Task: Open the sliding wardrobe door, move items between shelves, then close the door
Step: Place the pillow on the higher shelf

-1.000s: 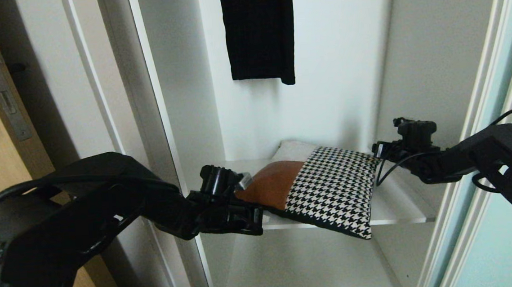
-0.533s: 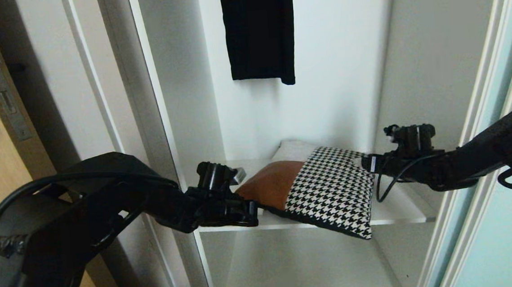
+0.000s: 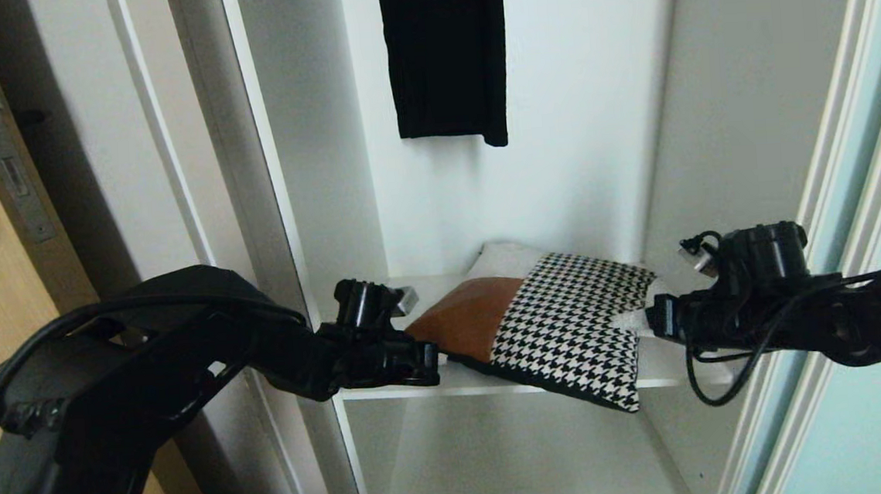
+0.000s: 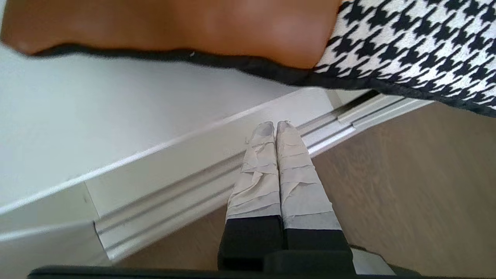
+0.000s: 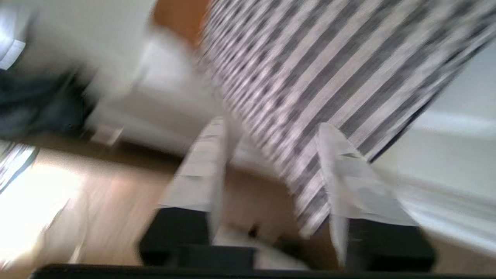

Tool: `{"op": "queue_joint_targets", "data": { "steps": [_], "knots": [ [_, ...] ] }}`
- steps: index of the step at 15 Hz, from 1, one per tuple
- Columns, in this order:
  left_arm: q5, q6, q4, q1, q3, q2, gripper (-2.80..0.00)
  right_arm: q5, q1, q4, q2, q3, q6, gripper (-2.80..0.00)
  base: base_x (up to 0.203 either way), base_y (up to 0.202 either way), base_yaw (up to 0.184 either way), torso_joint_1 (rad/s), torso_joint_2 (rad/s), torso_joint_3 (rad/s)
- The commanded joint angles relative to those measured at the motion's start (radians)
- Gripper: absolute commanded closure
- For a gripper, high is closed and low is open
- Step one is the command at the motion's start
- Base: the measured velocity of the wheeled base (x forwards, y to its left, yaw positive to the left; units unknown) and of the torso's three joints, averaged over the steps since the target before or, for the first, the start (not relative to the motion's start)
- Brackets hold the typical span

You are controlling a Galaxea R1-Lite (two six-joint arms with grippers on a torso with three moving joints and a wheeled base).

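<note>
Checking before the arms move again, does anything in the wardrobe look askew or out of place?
Yes. The bundle lies crooked on the shelf, its houndstooth corner hanging past the front edge. The left gripper, shut, sits at the rust-brown end; the right gripper straddles the houndstooth end. Nothing looks damaged.

Both arms (image 3: pixel 145 353) were matte black with bulky, angular shells, thick near the shoulder and slimmer at the wrist. A black cable (image 3: pixel 28 338) arched over the left arm, and thinner black wires (image 3: pixel 717 382) looped under the right wrist. Each wrist carried a round black camera housing (image 3: pixel 770 251) with a small silver plate. The left gripper's fingers (image 4: pixel 267 174) were black at the base and wrapped in wrinkled pale grey tape, as were the right gripper's fingers (image 5: pixel 201 170).
</note>
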State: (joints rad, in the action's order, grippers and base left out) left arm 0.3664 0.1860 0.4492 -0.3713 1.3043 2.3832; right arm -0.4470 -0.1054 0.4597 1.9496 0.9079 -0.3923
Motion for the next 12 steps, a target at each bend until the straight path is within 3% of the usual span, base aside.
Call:
{"op": "queue_joint_targets", "data": {
  "steps": [1, 4, 12],
  "knots": [
    [-0.008, 0.003, 0.048, 0.002, -0.010, 0.024, 0.00, -0.051, -0.034, -0.068, -0.107, -0.065, 0.034, 0.00, 0.000, 0.000, 0.000, 0.000, 0.00, 0.000],
    [-0.014, 0.003, 0.049, 0.003, -0.003, 0.028, 0.00, -0.057, -0.071, -0.145, -0.108, -0.075, 0.055, 0.00, 0.000, 0.000, 0.000, 0.000, 0.00, 0.000],
    [-0.061, 0.004, 0.057, 0.009, 0.001, 0.041, 0.00, -0.078, -0.123, -0.145, 0.048, -0.020, 0.067, 0.00, 0.000, 0.000, 0.000, 0.000, 0.00, 0.000]
  ]
}}
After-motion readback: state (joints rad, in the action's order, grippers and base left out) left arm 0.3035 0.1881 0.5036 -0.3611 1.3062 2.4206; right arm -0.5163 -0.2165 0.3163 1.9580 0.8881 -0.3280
